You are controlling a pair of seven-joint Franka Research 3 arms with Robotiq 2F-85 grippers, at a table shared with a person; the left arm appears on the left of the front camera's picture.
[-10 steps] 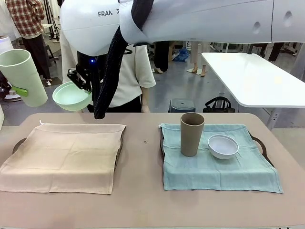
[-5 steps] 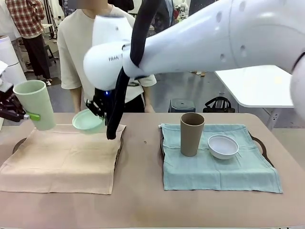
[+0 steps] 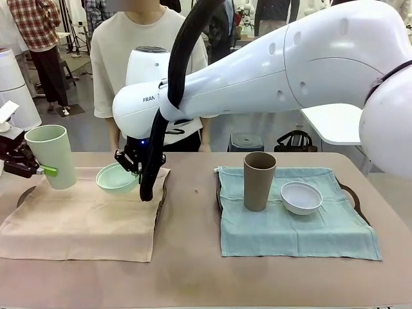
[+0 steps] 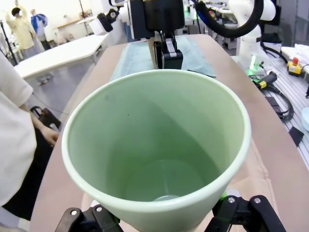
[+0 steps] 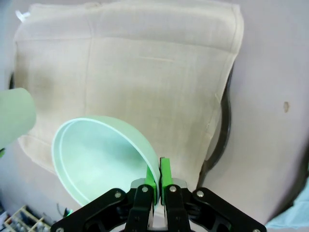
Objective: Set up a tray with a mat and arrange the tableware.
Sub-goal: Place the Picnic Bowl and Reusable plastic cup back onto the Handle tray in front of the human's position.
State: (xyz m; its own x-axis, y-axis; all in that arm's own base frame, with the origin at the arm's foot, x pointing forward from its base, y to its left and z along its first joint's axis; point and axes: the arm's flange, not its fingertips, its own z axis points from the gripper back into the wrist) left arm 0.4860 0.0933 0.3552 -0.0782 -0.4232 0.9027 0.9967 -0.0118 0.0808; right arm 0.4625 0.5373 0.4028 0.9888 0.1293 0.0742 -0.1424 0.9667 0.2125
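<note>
My left gripper [image 3: 40, 170] at the far left is closed around the pale mint green cup [image 3: 51, 156], held a little tilted over the left end of the beige mat [image 3: 84, 215]; the left wrist view looks down into the cup [image 4: 157, 150]. My right arm reaches across the table, and its gripper [image 3: 131, 162] is shut on the rim of the mint green bowl [image 3: 116, 177], just above the mat's far edge. The right wrist view has the bowl [image 5: 104, 162] pinched between the green pads [image 5: 164, 181] over the beige mat [image 5: 145, 72]. A tan cup [image 3: 259, 181] and a white bowl [image 3: 301, 197] stand on the teal mat [image 3: 290, 225].
Each mat covers a dark tray; the right tray's rim [image 3: 351, 193] shows at its ends. A person in a cream shirt [image 3: 129, 45] stands at the far side behind the left tray. Bare table lies between the two trays and along the front edge.
Both arms have come down toward the beige mat with their loads. The mint cup has moved in from the far left and lower; the mint bowl has dropped to just above the mat.
</note>
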